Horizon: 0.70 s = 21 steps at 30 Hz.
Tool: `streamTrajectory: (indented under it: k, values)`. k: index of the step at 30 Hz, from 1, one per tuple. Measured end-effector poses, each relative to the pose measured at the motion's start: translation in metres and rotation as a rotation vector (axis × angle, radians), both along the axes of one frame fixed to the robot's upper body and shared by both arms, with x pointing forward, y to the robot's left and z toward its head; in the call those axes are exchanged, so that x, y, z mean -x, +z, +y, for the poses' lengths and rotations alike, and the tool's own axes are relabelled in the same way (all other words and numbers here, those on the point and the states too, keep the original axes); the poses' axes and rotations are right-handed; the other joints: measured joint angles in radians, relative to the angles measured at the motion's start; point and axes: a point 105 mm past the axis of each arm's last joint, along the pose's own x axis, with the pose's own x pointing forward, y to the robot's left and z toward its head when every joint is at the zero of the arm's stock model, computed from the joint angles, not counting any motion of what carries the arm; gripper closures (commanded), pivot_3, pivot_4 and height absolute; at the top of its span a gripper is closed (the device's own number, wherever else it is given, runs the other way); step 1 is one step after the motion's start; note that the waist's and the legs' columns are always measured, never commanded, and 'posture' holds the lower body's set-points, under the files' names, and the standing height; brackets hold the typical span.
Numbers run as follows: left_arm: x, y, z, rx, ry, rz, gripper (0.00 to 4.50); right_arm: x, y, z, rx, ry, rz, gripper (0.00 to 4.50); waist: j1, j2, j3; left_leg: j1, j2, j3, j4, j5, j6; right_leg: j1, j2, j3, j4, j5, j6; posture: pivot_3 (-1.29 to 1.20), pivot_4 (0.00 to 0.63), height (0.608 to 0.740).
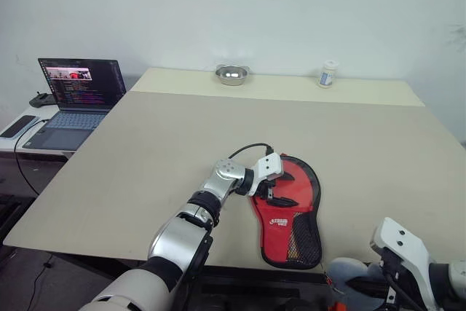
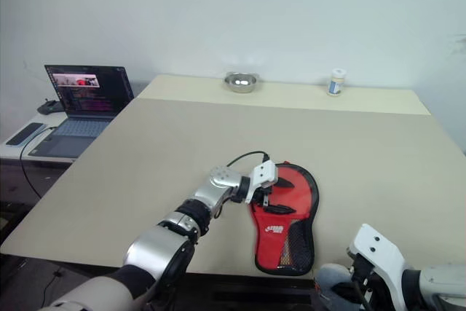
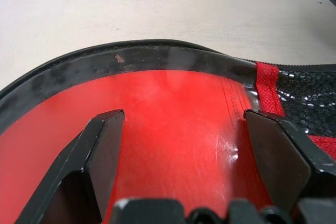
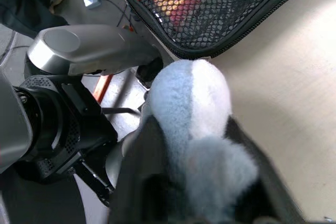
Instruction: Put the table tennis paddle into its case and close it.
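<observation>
— Left wrist view shows something the head views miss: the left end effector point(image 3: 178, 150) with its two black fingers point(image 3: 100, 150) spread wide apart, resting over the glossy round red rubber face of the table tennis paddle point(image 3: 173, 129), clamped on nothing.

— And where does the paddle lie?

— Inside the soft paddle-shaped fabric case point(image 1: 290, 213), red with black edging. The case's black rim curves around the red face, and a red fabric strip and black mesh patch sit beside it. From the head, the case lies flat near the front edge of the pale beige counter point(image 1: 182, 136), its narrow end toward the robot, with a small white logo on the red cloth.

— What does the right wrist view add?

— A striped handle glimpsed through the mesh, and a fluffy pale blue-grey pad between the right end effector's point(image 4: 197, 182) dark fingers; whether they are apart or together cannot be told.

— Anything else on the counter?

— A small shiny metal bowl point(image 1: 232, 74) and a little white bottle point(image 1: 328, 74) at the far edge. An open laptop point(image 1: 73, 100) sits on a side table to the left.
</observation>
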Motion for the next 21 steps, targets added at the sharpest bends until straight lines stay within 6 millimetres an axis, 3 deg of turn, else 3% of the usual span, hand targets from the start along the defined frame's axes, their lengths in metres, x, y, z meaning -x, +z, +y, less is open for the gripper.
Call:
streamTrajectory:
  k: [3, 6, 11, 15, 18, 21]
  values:
    - [0.000, 0.000, 0.001, 0.000, 0.001, -0.001, 0.54, -0.003, 0.013, 0.001, -0.038, 0.039, -0.023, 1.22, -0.001, -0.001, 0.000, 0.000, 0.000, 0.000, 0.000, 0.000, 0.000, 0.000, 0.000, 0.000, 0.000, 0.000, 0.000, 0.00, 0.150, 0.740]
    - [0.001, -0.001, 0.000, 0.001, -0.002, -0.004, 0.54, -0.021, 0.035, -0.006, -0.053, 0.042, -0.114, 0.07, -0.001, -0.002, 0.001, 0.001, 0.000, 0.000, 0.000, 0.000, 0.000, 0.001, 0.000, 0.000, 0.000, 0.000, 0.000, 0.00, 0.150, 0.740]
    - [0.002, 0.001, 0.000, 0.008, -0.013, -0.020, 0.54, -0.058, 0.053, -0.020, -0.064, -0.021, -0.268, 0.03, -0.002, -0.001, 0.001, 0.001, 0.000, 0.000, 0.000, 0.000, 0.000, 0.000, 0.000, 0.000, 0.000, -0.001, -0.001, 0.00, 0.150, 0.740]
    - [0.001, 0.008, 0.001, 0.019, -0.035, -0.046, 0.54, -0.089, 0.050, -0.022, -0.108, -0.062, -0.382, 0.03, -0.003, -0.001, 0.004, -0.001, 0.001, 0.000, -0.001, 0.000, 0.000, -0.001, 0.001, 0.000, 0.000, -0.001, -0.002, 0.00, 0.150, 0.740]
    - [0.000, 0.017, 0.013, 0.038, -0.028, -0.042, 0.54, -0.116, 0.042, -0.017, -0.184, -0.078, -0.456, 0.03, -0.011, -0.002, 0.012, -0.002, 0.001, 0.001, -0.001, 0.000, 0.000, -0.004, 0.002, 0.002, 0.001, -0.001, -0.002, 0.00, 0.150, 0.740]
    - [-0.013, 0.032, 0.041, 0.049, 0.071, -0.096, 0.54, -0.144, 0.027, -0.006, -0.227, -0.053, -0.500, 0.03, -0.027, 0.001, 0.022, -0.003, 0.002, 0.003, -0.002, 0.000, 0.000, -0.007, 0.005, 0.003, 0.003, 0.002, 0.003, 0.00, 0.150, 0.740]
